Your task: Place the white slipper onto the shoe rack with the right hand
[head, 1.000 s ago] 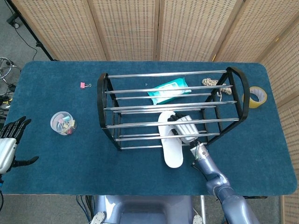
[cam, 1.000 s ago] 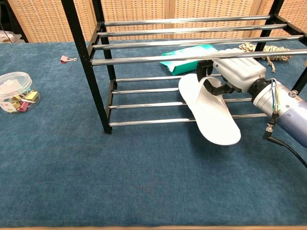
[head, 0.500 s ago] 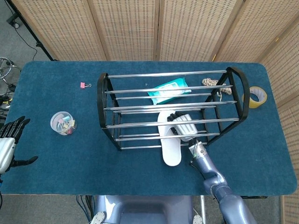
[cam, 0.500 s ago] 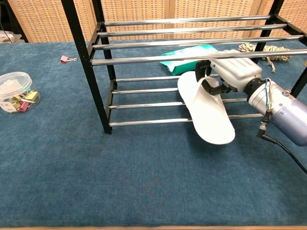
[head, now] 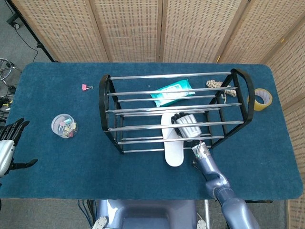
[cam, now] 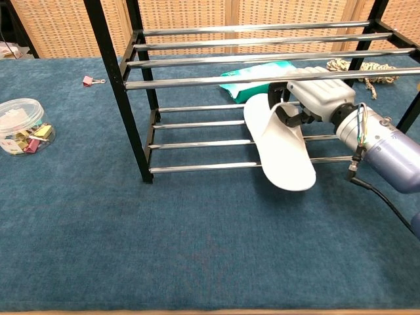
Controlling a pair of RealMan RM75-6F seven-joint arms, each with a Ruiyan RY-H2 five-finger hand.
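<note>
The white slipper (cam: 281,147) is sliding further into the shoe rack (cam: 138,118), its heel overhanging; the right hand's (cam: 318,98) fingers are clamping its strap.

Glossy metal rack (cam: 262,62), matt slipper (cam: 282,151)

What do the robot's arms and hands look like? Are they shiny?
The right arm is smooth, shiny, silvery-blue metal, round like a tube, with thin black cables along the wrist. The right hand has a white shell and black fingers. The left hand, at the edge of the head view, has a silvery back and black fingers.
</note>
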